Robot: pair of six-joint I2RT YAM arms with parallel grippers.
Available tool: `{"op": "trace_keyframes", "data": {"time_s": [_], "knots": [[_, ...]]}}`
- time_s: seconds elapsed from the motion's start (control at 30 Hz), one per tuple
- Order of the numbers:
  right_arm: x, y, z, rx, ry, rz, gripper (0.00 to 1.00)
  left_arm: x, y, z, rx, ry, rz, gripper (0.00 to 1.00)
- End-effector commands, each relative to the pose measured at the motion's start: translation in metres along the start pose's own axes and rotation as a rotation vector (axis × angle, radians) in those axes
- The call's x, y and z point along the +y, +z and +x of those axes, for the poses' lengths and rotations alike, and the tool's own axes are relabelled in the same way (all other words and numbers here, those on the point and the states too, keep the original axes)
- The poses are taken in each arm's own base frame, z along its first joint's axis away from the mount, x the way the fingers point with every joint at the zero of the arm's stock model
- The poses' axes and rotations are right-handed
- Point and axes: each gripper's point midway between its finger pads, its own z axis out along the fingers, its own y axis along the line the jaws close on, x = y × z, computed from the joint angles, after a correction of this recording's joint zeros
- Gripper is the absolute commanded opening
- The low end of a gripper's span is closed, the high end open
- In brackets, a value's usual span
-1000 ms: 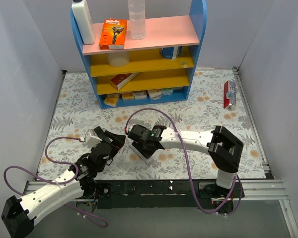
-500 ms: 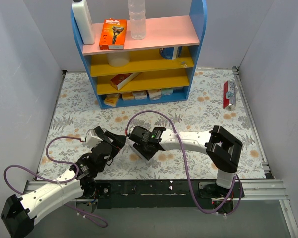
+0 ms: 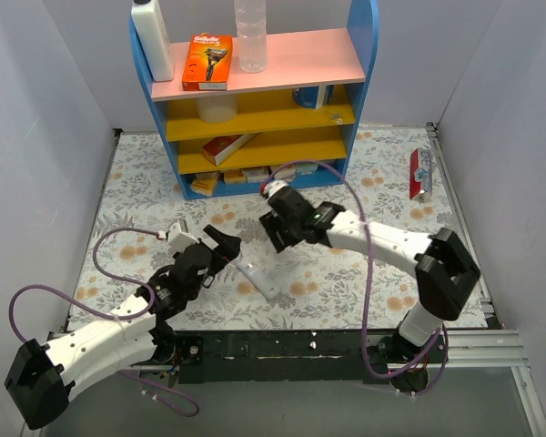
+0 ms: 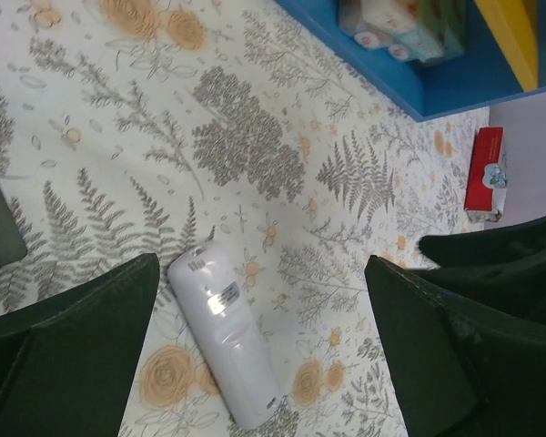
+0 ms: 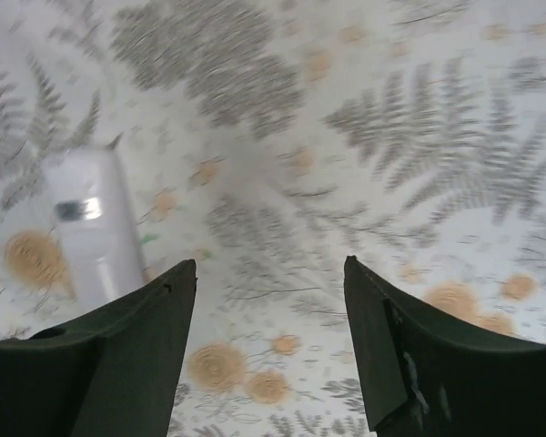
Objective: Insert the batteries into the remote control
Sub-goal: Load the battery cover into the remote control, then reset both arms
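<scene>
Both arms are sharing one build. L arm [image 3: 100, 332] is wearing white link shells w/ black joint housings, and a big rounded black block [image 3: 32, 391] is capping its lower end. R arm [image 3: 382, 241] is showing the same white shells, w/ a chunky black joint housing [image 3: 448, 273] partway along. A thin purple cable [image 3: 95, 259] is looping loose off the L arm. A second purple cable [image 3: 309, 164] is arching over the R arm & trailing down toward its base. L gripper [image 4: 262, 264] is showing dark matte fingers, wedge-shaped w/ flat inner faces. R gripper [image 5: 268, 262] is showing similar dark wedges w/ a greenish cast, plus a few small dimples, poss. screw spots.
</scene>
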Motion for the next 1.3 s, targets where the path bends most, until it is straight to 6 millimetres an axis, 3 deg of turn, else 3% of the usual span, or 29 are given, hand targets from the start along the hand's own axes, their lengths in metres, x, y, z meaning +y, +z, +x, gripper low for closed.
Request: {"op": "trace_keyframes", "data": {"time_s": [0.0,0.03,0.07,0.1,0.13,0.17,0.2,0.23,0.27,0.3,0.33,0.37,0.43,0.47,0.53,0.6,0.67,0.7,0.83,1.27], "knots": [[-0.078,-0.048,-0.051,-0.264,0.213,0.100,0.75,-0.034,0.011,-0.020,-0.007,0.039,0.084,0.98],[-0.106,-0.048,-0.038,-0.262,0.274,0.145,0.77,-0.032,0.015,-0.023,-0.001,0.029,0.081,0.98],[-0.119,-0.056,-0.039,-0.297,0.317,0.163,0.82,-0.025,0.021,-0.040,-0.028,0.000,0.055,0.98],[-0.134,-0.080,-0.043,-0.368,0.357,0.181,0.87,-0.027,0.021,-0.049,-0.030,-0.020,0.063,0.98],[-0.158,-0.089,-0.035,-0.386,0.408,0.229,0.91,-0.029,0.019,-0.054,-0.011,-0.035,0.082,0.98],[-0.168,-0.092,-0.021,-0.385,0.432,0.260,0.94,-0.017,0.019,-0.075,-0.050,-0.061,0.045,0.98],[-0.182,-0.114,-0.016,-0.435,0.463,0.309,0.95,-0.015,0.016,-0.087,-0.073,-0.068,0.043,0.98],[-0.198,-0.125,-0.008,-0.453,0.498,0.361,0.96,-0.024,0.004,-0.108,-0.130,-0.062,0.073,0.98],[-0.206,-0.131,0.003,-0.463,0.512,0.400,0.97,-0.017,-0.002,-0.130,-0.192,-0.071,0.047,0.98],[-0.217,-0.159,0.005,-0.536,0.530,0.462,0.97,-0.009,-0.010,-0.138,-0.211,-0.062,0.013,0.98],[-0.224,-0.171,0.010,-0.567,0.537,0.501,0.97,-0.024,-0.029,-0.162,-0.282,-0.053,0.042,0.98],[-0.226,-0.183,0.014,-0.601,0.541,0.523,0.97,-0.012,-0.038,-0.173,-0.325,-0.023,-0.021,0.98],[-0.234,-0.220,0.021,-0.721,0.541,0.592,0.97,-0.016,-0.061,-0.196,-0.412,0.007,-0.053,0.98],[-0.235,-0.233,0.022,-0.770,0.541,0.606,0.97,-0.019,-0.089,-0.218,-0.505,0.028,-0.075,0.98],[-0.236,-0.268,0.026,-0.908,0.530,0.631,0.98,-0.021,-0.117,-0.237,-0.598,0.039,-0.097,0.98],[-0.235,-0.298,0.033,-1.015,0.524,0.648,0.98,-0.021,-0.162,-0.261,-0.739,0.052,-0.122,0.98],[-0.236,-0.312,0.038,-1.070,0.513,0.676,0.98,-0.022,-0.192,-0.275,-0.827,0.053,-0.134,0.98],[-0.237,-0.325,0.044,-1.108,0.524,0.694,0.98,-0.017,-0.210,-0.282,-0.884,0.056,-0.156,0.98],[-0.236,-0.343,0.051,-1.167,0.507,0.715,0.96,-0.012,-0.237,-0.291,-0.953,0.053,-0.192,0.98],[-0.235,-0.359,0.061,-1.222,0.470,0.749,0.95,-0.011,-0.214,-0.281,-0.901,0.061,-0.168,0.98]]}}
